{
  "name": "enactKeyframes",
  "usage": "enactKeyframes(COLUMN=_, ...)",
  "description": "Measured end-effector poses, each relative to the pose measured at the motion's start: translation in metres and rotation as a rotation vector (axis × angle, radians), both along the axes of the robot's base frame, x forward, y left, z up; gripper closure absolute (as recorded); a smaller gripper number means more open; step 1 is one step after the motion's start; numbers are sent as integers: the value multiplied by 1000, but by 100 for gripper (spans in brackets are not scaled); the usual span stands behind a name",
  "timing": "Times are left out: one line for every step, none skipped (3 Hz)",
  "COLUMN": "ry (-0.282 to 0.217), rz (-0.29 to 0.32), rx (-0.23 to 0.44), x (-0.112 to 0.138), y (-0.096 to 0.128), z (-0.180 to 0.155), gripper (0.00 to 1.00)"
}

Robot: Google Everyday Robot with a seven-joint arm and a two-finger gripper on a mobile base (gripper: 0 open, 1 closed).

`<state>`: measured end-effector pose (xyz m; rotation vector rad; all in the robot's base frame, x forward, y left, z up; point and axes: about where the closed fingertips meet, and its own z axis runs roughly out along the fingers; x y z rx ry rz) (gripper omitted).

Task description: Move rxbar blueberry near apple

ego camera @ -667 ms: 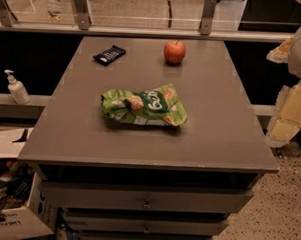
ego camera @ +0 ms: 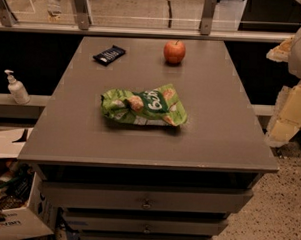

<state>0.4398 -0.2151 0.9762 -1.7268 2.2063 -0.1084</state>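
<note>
Pre-reach step. rxbar [ego camera: 109, 55] at far-left of tabletop [ego camera: 215, 125], well apart from apple [ego camera: 174, 51]. Gripper [ego camera: 284, 123] off right edge; jaws: can't tell. Next: long reach to rxbar, low flat pinch.

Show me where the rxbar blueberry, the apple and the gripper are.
rxbar blueberry [ego camera: 109, 55]: camera view, middle of the wrapper.
apple [ego camera: 174, 52]: camera view, red front.
gripper [ego camera: 282, 130]: camera view, pale lower end at the picture's right edge.
</note>
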Motion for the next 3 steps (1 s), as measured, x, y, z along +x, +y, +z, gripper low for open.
enactKeyframes(ry=-30, rz=15, rx=27, x=15, y=0, z=-8, gripper=0)
enactKeyframes(ry=-46, rz=48, rx=54, x=45, y=8, z=-29, gripper=0)
enactKeyframes(ry=-45, rz=80, rx=96, x=85, y=24, z=-53, gripper=0)
